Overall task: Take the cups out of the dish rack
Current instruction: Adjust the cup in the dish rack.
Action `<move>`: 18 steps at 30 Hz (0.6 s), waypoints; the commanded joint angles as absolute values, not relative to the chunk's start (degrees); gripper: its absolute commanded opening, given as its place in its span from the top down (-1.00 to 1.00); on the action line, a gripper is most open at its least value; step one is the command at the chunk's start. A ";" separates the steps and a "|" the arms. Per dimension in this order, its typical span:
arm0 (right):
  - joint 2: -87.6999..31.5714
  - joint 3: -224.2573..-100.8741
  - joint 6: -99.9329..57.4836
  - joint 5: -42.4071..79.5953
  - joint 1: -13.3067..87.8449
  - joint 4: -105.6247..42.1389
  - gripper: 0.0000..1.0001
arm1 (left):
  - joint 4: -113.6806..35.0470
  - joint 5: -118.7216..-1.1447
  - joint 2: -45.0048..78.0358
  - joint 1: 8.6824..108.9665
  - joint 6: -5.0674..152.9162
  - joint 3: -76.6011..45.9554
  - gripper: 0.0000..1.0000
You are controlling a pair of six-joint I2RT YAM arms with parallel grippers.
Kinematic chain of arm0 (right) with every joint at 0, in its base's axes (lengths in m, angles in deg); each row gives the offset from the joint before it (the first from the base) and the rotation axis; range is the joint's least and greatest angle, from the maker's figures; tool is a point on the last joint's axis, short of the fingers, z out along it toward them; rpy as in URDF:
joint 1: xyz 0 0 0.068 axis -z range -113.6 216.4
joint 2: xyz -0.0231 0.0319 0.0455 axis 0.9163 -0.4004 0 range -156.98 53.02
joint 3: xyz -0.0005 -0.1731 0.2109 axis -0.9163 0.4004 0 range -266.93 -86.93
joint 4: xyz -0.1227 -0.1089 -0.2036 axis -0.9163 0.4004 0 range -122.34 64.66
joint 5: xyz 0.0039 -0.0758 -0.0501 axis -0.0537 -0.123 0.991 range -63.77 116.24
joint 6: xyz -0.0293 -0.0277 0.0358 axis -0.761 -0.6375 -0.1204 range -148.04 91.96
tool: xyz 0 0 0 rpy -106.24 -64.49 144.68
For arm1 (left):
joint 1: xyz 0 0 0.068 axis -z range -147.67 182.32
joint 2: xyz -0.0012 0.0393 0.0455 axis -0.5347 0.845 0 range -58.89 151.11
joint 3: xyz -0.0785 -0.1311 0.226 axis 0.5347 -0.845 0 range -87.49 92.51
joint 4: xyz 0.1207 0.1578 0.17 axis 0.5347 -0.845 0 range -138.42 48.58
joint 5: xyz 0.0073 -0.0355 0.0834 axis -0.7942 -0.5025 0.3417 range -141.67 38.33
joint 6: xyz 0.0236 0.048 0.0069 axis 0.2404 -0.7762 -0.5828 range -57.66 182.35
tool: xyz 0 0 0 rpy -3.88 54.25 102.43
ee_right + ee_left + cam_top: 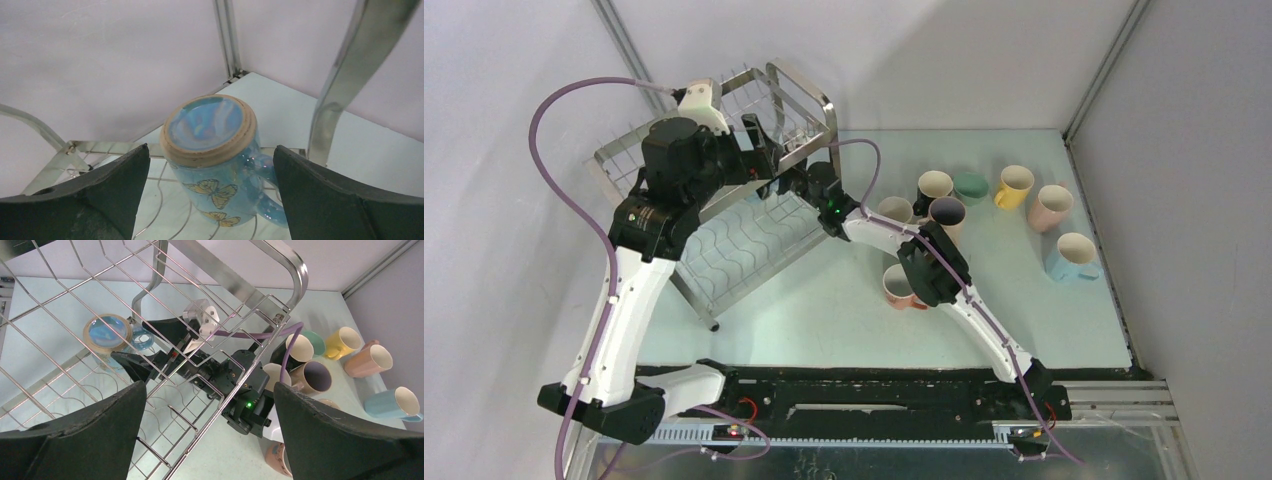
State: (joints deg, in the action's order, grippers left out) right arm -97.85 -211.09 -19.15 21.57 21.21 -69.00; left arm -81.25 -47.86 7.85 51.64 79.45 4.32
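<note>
An iridescent blue cup with butterflies [220, 185] stands upside down on the lower tier of the steel wire dish rack [724, 250]. My right gripper [211, 148] is open, with one finger on each side of this cup and apart from it. In the left wrist view the same cup [107, 337] shows through the upper wires, with the right gripper [150, 347] reaching in at it. My left gripper [210, 440] hangs open above the rack's upper tier and holds nothing. From the top view the left gripper [749, 150] is over the rack and the right gripper [774, 187] is at its right side.
Several cups stand on the table right of the rack, among them a yellow cup [1014, 187], a pink cup [1051, 208] and a light blue cup [1074, 257]. An orange-pink cup [899, 287] sits by the right arm's forearm. Walls close in behind and at the right.
</note>
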 commanded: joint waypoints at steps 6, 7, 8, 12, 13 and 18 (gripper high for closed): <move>-98.62 -214.94 -15.62 16.16 21.74 -63.66 -0.99 | -79.58 -49.55 7.72 51.32 80.27 3.16 -1.00; -98.60 -214.97 -15.91 16.42 21.47 -63.36 -0.99 | -79.52 -49.64 7.78 51.33 80.34 3.11 -1.00; -98.47 -215.03 -16.36 16.80 21.22 -63.04 -0.99 | -79.42 -49.73 7.80 51.38 80.36 2.96 -1.00; -98.16 -215.01 -18.61 18.74 19.82 -61.92 -0.99 | -79.22 -49.96 7.77 51.35 80.45 2.78 -1.00; -98.08 -215.02 -18.85 19.03 19.55 -61.81 -0.99 | -79.17 -49.95 7.81 51.32 80.45 2.77 -1.00; -97.61 -214.17 -18.67 19.94 18.23 -61.96 -0.99 | -79.13 -49.83 7.65 51.36 80.38 2.60 -1.00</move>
State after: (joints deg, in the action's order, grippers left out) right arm -98.29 -213.10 -18.78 18.97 19.28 -64.54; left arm -80.69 -48.29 7.87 51.64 79.47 4.10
